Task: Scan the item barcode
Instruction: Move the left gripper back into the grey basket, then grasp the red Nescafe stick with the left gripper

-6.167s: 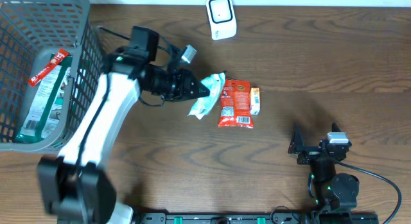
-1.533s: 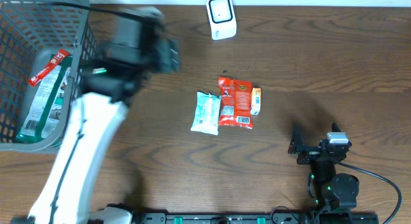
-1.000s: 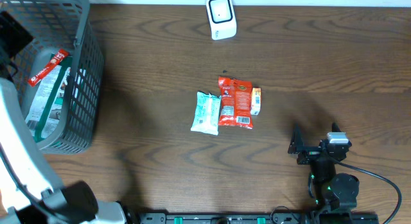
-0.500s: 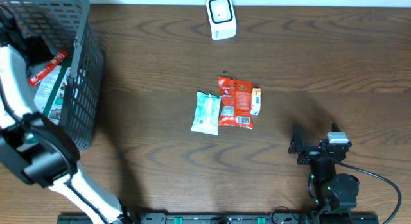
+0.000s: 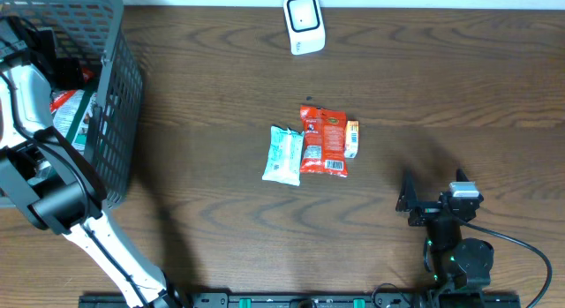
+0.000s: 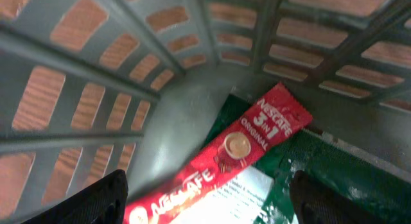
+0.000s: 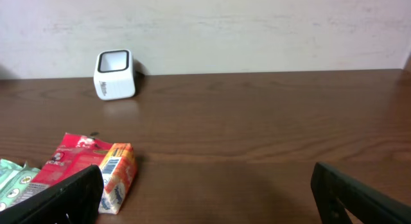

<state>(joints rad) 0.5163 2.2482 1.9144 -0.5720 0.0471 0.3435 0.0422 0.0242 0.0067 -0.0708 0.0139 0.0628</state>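
Note:
My left gripper [image 5: 62, 77] reaches down inside the grey basket [image 5: 119, 70] at the table's far left. It is open over a red Nescafe stick [image 6: 252, 146] that lies slantwise on a green packet [image 6: 337, 165]. In the left wrist view the stick runs between my spread fingertips [image 6: 80, 199], and nothing is gripped. The white barcode scanner [image 5: 305, 24] stands at the table's far edge. My right gripper [image 5: 408, 200] rests open near the front right, with nothing in it, facing the scanner [image 7: 115, 74].
Three packets lie side by side mid-table: a pale teal one [image 5: 284, 154], a red one [image 5: 324, 142] and a small orange one [image 5: 351, 138]. The basket's slatted walls [image 6: 96, 70] close in around my left gripper.
The left arm has set the pale teal packet beside the red one, swung left to the basket and lowered its open gripper over the red stick. The right arm has not moved.

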